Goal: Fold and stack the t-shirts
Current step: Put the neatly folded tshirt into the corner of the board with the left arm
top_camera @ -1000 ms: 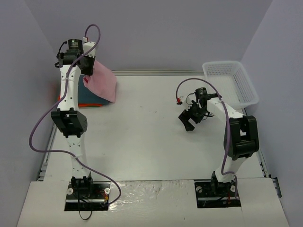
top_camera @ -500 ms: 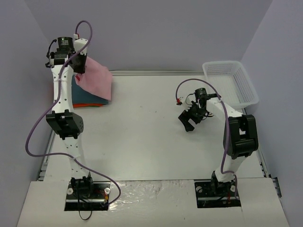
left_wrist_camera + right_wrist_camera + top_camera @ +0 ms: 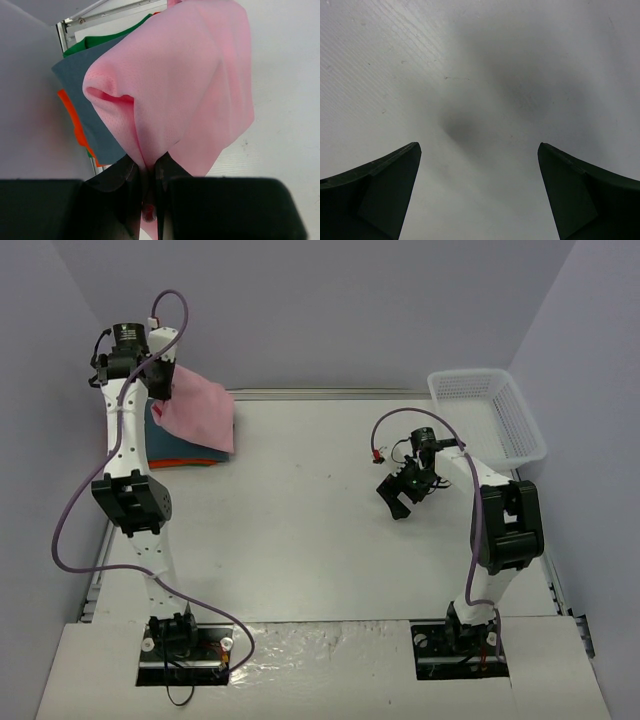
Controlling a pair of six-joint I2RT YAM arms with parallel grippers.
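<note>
Aloft, left jaws pinch the pink t-shirt (image 3: 190, 85); right jaws hang spread apart.

Pale lilac walls (image 3: 340, 310) around a white table (image 3: 300, 530), soft even light

A pink t-shirt (image 3: 203, 412) is held up by the left gripper (image 3: 168, 392) over a slate blue-grey shirt (image 3: 203, 449) laid on an orange shirt (image 3: 185, 463), far left of the white mesh basket (image 3: 497, 410). The right gripper (image 3: 397, 498) is poised nearer that basket.
</note>
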